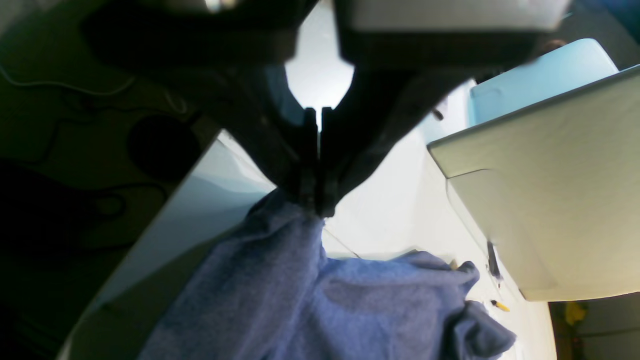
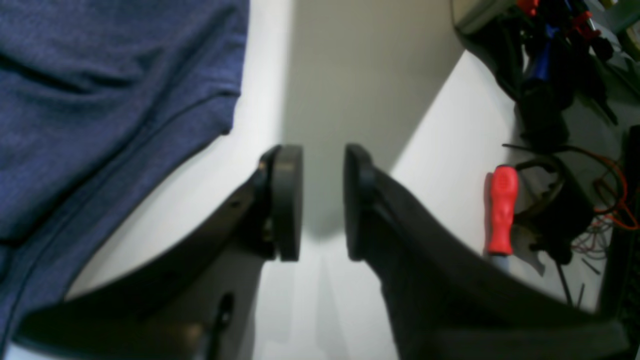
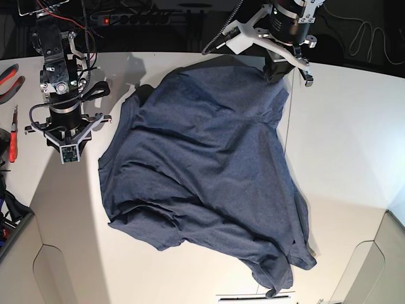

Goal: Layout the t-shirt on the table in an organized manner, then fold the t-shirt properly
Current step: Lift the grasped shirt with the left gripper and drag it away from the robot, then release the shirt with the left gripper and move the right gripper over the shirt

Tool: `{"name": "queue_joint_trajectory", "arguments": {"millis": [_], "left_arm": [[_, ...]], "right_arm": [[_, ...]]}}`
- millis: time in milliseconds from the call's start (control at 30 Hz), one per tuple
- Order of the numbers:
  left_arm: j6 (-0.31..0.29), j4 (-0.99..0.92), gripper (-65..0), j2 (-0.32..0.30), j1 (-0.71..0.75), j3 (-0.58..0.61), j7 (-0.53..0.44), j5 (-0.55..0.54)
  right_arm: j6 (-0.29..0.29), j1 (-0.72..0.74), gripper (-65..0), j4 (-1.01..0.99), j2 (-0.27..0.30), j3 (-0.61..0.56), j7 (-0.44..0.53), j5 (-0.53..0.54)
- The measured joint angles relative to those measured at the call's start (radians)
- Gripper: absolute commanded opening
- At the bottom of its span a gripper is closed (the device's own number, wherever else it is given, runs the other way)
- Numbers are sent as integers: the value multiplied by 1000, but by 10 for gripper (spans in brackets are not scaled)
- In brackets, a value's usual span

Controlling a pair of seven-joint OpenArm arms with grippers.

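Observation:
The dark navy t-shirt (image 3: pixel 202 171) lies crumpled and spread over the middle of the white table (image 3: pixel 342 158), with no lettering showing. At the shirt's far edge my left gripper (image 3: pixel 278 75) points down. In the left wrist view that gripper (image 1: pixel 318 200) is shut on a bunch of the t-shirt (image 1: pixel 280 300), and the cloth hangs from its tips above the table (image 1: pixel 400 200). My right gripper (image 2: pixel 322 200) stands open over bare table (image 2: pixel 450 125) with nothing between its pads. The t-shirt's hemmed edge (image 2: pixel 100 100) lies just to its left, apart from the fingers.
A red-handled screwdriver (image 2: pixel 501 210) and tangled cables (image 2: pixel 550 75) lie near the right gripper. Red-handled pliers (image 3: pixel 9 73) sit at the table's left edge. A power strip (image 3: pixel 139 16) runs behind the table. Rounded cut-outs (image 3: pixel 63 278) mark the front edge.

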Motion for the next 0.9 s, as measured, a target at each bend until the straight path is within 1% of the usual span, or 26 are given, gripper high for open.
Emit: {"name": "queue_joint_trajectory", "arguments": {"millis": [100, 167, 267, 333, 433, 567, 667, 833, 900], "left_arm": [[0, 0, -515, 0, 0, 0, 2, 29], [0, 0, -499, 0, 0, 0, 3, 54], [19, 0, -499, 0, 0, 0, 7, 108], [53, 0, -499, 0, 0, 0, 6, 146], [90, 0, -499, 0, 0, 0, 7, 198], [97, 0, -499, 0, -6, 0, 7, 204], [97, 0, -499, 0, -6, 0, 7, 204], [97, 0, -499, 3, -6, 0, 7, 204], [124, 0, -499, 6, -6, 0, 6, 204]], "right_arm": [[0, 0, -505, 0, 0, 0, 0, 0], [0, 0, -505, 0, 0, 0, 0, 0], [0, 0, -505, 0, 0, 0, 0, 0], [0, 0, -505, 0, 0, 0, 0, 0], [0, 0, -505, 0, 0, 0, 0, -21], [-3, 0, -505, 0, 0, 0, 0, -27], [-27, 0, -505, 0, 0, 0, 0, -27], [-27, 0, -505, 0, 0, 0, 0, -27], [-27, 0, -505, 0, 0, 0, 0, -27]]}}
